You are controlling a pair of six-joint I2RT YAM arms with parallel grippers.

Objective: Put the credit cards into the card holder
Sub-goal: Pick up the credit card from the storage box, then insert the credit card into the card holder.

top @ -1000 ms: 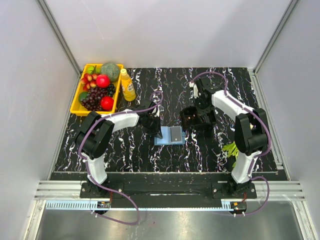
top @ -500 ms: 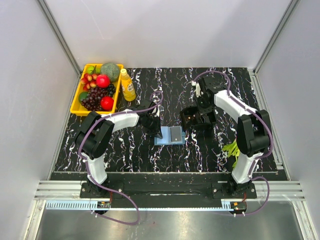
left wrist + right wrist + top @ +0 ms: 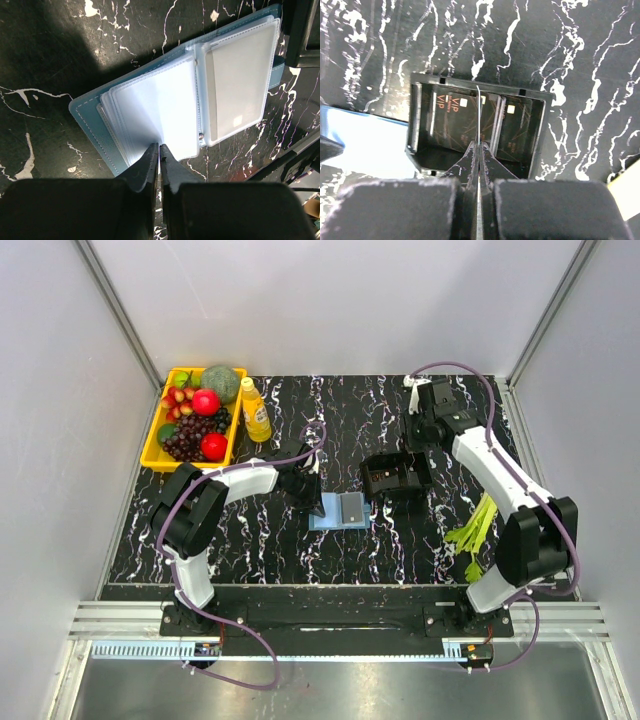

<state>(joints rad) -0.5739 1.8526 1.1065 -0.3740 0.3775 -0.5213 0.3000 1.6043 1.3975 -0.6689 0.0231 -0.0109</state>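
Since the earlier frame my right arm has lifted off the black box (image 3: 415,115) and drawn back toward the far right. The right gripper (image 3: 479,147) is clamped on one credit card (image 3: 478,107), held edge-on above the other cards (image 3: 451,120) in the box. The card holder (image 3: 325,517) lies open to its near left, just past the box, one grey card (image 3: 237,90) already in its right page. The left gripper (image 3: 159,150) pinches a clear sleeve (image 3: 150,110) on the holder's left. With the box just beside the holder's far right corner, I judge the approach is from above.
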